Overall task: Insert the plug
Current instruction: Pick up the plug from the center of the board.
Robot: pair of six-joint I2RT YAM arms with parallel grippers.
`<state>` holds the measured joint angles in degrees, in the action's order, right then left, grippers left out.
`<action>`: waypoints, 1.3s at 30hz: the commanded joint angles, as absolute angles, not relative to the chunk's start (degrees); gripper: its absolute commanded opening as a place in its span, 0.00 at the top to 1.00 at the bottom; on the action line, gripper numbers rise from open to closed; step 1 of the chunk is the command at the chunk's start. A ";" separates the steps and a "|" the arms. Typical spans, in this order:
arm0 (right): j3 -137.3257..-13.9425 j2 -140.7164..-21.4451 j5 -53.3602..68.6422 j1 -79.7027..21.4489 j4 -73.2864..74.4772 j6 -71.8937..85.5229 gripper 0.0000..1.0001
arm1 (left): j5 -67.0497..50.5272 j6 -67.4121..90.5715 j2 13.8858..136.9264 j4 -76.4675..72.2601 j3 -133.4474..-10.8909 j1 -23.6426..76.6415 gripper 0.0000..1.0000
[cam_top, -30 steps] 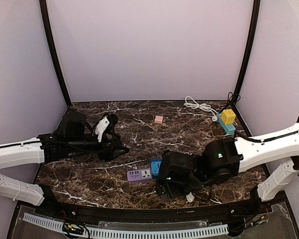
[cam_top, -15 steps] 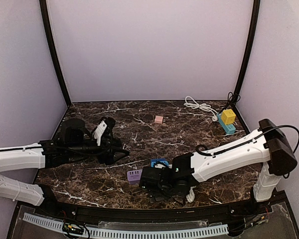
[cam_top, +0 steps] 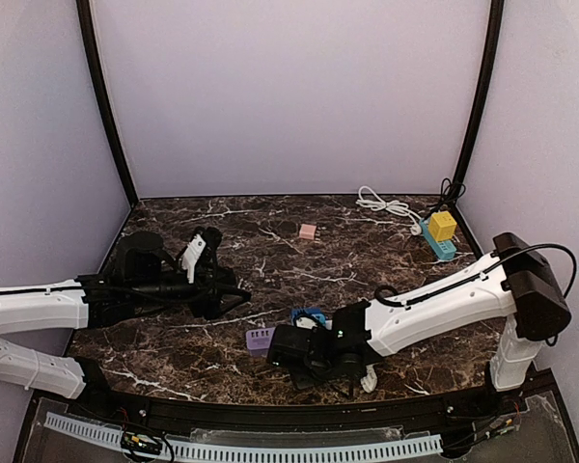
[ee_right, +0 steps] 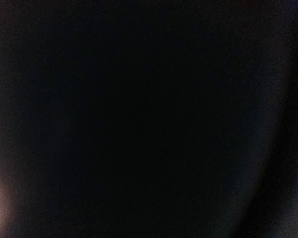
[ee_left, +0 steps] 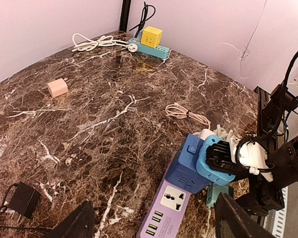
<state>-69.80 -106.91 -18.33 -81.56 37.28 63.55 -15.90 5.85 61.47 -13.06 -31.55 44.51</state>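
Marble table [cam_top: 270, 241]: blue plug [ee_left: 188, 166] is seen against the end of the purple power strip [ee_left: 171, 210], right gripper [cam_top: 309, 359] at it, grip cannot be told, left gripper [cam_top: 234, 292] spread wide, empty; unheld strip could be shoved, prongs misaligned.

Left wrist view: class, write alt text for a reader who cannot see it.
A purple power strip lies on a marble table, a blue adapter at its far end, with the right claw down at the adapter. Behind sit a pink block, a coiled cable and a yellow cube.

Seemingly, right arm [cam_top: 444, 294] dropped over strip [cam_top: 260, 338]
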 commanded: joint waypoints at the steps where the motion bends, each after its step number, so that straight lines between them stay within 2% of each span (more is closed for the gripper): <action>1: -66.45 -108.75 -15.67 -82.80 42.25 65.60 0.39 | -16.84 6.24 60.32 -14.50 -30.33 44.47 0.25; 5: -67.44 -108.99 -22.86 -86.40 42.13 67.28 0.36 | -16.80 6.26 60.46 -15.04 -30.07 44.39 0.25; 10: -66.66 -111.15 -27.31 -88.48 40.36 68.83 0.24 | -16.99 6.20 60.46 -15.41 -30.13 44.45 0.25; 18: -64.34 -108.96 -32.76 -89.55 38.49 69.99 0.25 | -17.23 6.23 60.56 -15.88 -30.25 44.43 0.25; 22: -65.58 -105.30 -38.26 -91.25 36.93 64.92 0.11 | -17.42 6.12 60.71 -16.41 -30.10 44.41 0.25; 26: -56.81 -101.33 -43.98 -94.16 28.53 69.53 0.05 | -17.29 6.27 60.46 -17.26 -29.24 44.46 0.25; 29: -51.24 -101.38 -42.98 -94.04 20.42 66.79 0.06 | -17.31 6.72 61.82 -18.41 -29.29 44.41 0.25; 39: -52.97 -110.25 -36.41 -94.24 12.04 60.28 0.08 | -16.47 7.90 65.82 -20.43 -29.89 46.20 0.25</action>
<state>-54.33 -107.13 -41.91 -94.00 14.87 62.39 -16.60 6.87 65.54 -19.31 -30.15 45.12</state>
